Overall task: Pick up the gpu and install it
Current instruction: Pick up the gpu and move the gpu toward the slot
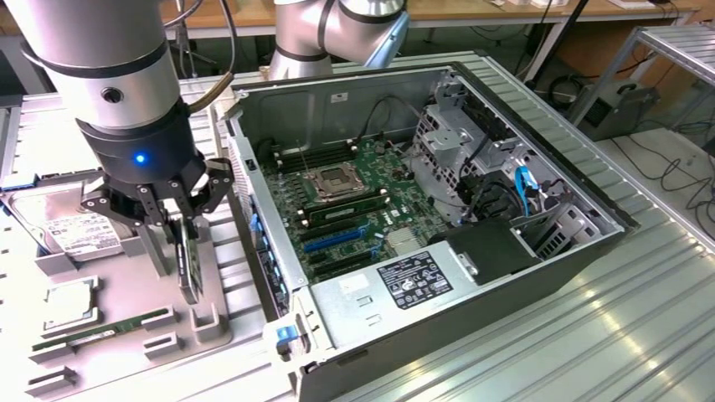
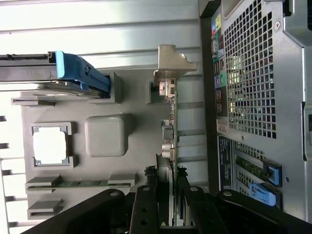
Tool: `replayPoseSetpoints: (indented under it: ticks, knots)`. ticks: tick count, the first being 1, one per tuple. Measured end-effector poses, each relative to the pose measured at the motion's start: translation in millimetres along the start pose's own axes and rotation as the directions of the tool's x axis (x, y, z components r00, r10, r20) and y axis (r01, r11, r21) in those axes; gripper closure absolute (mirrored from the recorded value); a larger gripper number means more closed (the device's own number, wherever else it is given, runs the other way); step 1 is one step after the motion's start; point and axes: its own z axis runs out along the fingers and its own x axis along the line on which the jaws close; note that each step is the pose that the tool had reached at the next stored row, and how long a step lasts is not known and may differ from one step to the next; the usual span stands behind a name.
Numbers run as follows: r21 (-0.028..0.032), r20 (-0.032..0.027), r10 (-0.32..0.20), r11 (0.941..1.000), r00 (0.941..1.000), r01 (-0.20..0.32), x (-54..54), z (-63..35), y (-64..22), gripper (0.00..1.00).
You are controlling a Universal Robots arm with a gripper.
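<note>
The gpu point(image 1: 187, 268) hangs on edge above the grey parts holder point(image 1: 123, 352), at the exterior view's left of the open computer case point(image 1: 581, 251). My gripper point(image 1: 179, 222) reaches down over its upper edge with a finger on each face, shut on the card. In the wrist view the gpu point(image 2: 169, 122) shows as a thin edge running away from my gripper point(image 2: 165, 183), ending in its metal bracket point(image 2: 171, 61). Blue expansion slots point(image 1: 335, 239) lie on the motherboard point(image 1: 369, 180) inside the case.
The holder carries a hard drive point(image 1: 73, 230), a processor point(image 1: 67, 301) and a green RAM stick point(image 1: 100, 329). The case's rear panel point(image 2: 248, 73) stands close beside the card. Drive cages and cables point(image 1: 491, 176) crowd the case's right half.
</note>
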Motion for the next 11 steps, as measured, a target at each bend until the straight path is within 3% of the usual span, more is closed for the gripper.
replayPoseSetpoints:
  ticks: [11]
  knots:
    - [0.0,0.0,0.0,1.0,1.0,0.0,-0.1,-2.6,0.0,0.74]
